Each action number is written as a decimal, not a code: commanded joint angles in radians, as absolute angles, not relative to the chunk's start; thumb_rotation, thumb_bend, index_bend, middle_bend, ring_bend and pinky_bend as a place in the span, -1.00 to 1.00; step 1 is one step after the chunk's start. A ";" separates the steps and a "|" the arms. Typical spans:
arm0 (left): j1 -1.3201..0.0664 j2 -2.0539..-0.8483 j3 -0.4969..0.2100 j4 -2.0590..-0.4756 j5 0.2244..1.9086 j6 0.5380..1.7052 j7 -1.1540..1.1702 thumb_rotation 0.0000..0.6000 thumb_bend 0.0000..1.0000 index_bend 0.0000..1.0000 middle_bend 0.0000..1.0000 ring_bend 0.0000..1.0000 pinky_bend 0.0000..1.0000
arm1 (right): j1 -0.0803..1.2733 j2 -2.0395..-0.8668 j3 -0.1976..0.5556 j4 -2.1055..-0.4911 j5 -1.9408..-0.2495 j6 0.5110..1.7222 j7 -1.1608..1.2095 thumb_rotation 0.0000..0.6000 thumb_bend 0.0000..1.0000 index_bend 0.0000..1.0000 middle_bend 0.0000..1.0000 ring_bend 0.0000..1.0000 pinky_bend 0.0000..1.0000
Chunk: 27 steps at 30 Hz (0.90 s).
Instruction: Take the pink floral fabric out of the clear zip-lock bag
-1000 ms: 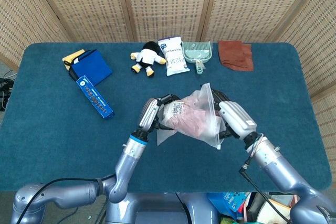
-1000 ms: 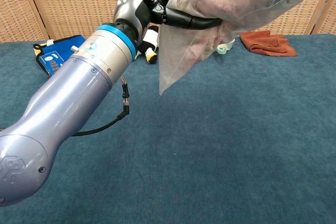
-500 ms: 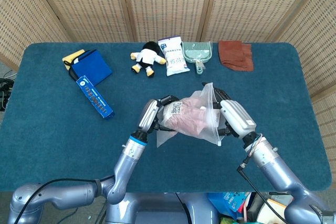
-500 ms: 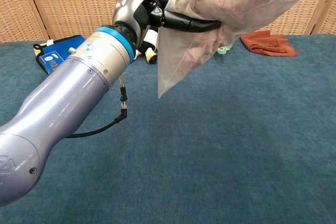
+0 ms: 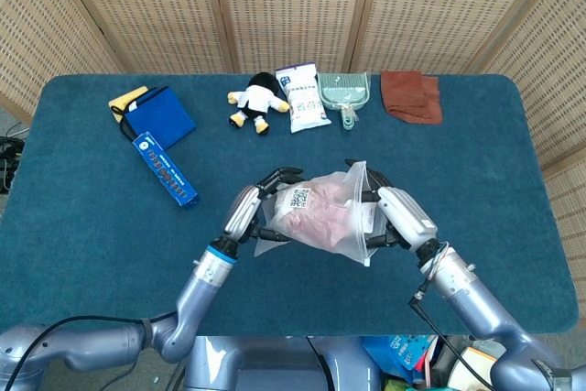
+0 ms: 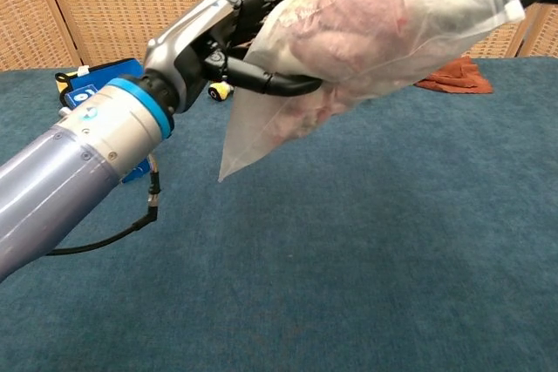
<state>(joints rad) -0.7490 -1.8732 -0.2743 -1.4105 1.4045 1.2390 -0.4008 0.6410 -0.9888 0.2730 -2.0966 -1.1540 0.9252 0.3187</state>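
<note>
Low in the head view's centre, both hands hold the clear zip-lock bag [image 5: 320,217] up off the blue worktop [image 5: 82,254]. The left hand [image 5: 249,208] grips the bag's closed end from the left of the frame, its dark thumb across the front of the plastic in the chest view. The right hand [image 5: 396,215] holds the bag's zip end from the right of the frame. The pink floral fabric [image 5: 316,220] sits bunched inside the bag, filling its middle; one empty corner of plastic hangs down.

Open worktop lies on every side of the bag, widest toward the frame's lower left and right edges.

Farther back at the left are a long blue box [image 5: 165,168], a blue pouch [image 5: 157,115] and a yellow item [image 5: 126,98]. Along the far edge stand a plush doll [image 5: 256,99], a white packet [image 5: 303,96], a green dustpan [image 5: 345,96] and a rust cloth [image 5: 411,95].
</note>
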 commanded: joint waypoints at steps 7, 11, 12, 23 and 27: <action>-0.624 -1.811 -0.111 -1.321 1.538 1.360 -0.538 1.00 -0.67 -0.56 -0.71 -0.68 -0.11 | 0.633 -1.122 0.193 -1.923 -1.242 0.835 0.436 1.00 0.37 0.54 -1.00 -1.00 -1.00; -0.598 -1.785 -0.075 -1.295 1.569 1.384 -0.574 1.00 -0.67 -0.67 -0.88 -0.98 -0.51 | 0.632 -1.163 0.168 -1.850 -1.274 0.804 0.483 1.00 0.37 0.54 -1.00 -1.00 -1.00; -0.591 -1.774 -0.064 -1.289 1.579 1.389 -0.579 1.00 -0.67 -0.69 -0.93 -1.00 -0.65 | 0.631 -1.171 0.160 -1.829 -1.283 0.795 0.496 1.00 0.37 0.54 -1.00 -1.00 -1.00; -0.588 -1.653 -0.034 -1.228 1.608 1.340 -0.424 1.00 -0.67 -0.75 -1.00 -1.00 -1.00 | 0.615 -1.217 0.097 -1.659 -1.405 0.765 0.639 1.00 0.37 0.54 -1.00 -1.00 -1.00; -0.647 -1.623 -0.025 -1.220 1.610 1.210 -0.284 1.00 -0.67 -0.67 -1.00 -1.00 -1.00 | 0.612 -1.205 0.088 -1.655 -1.435 0.777 0.661 1.00 0.37 0.54 -1.00 -1.00 -1.00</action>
<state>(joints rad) -0.6037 -1.6502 -0.0281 -1.2326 1.6114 1.2953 -0.3764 0.6135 -1.2089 0.0921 -1.6571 -1.4283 0.7731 0.6564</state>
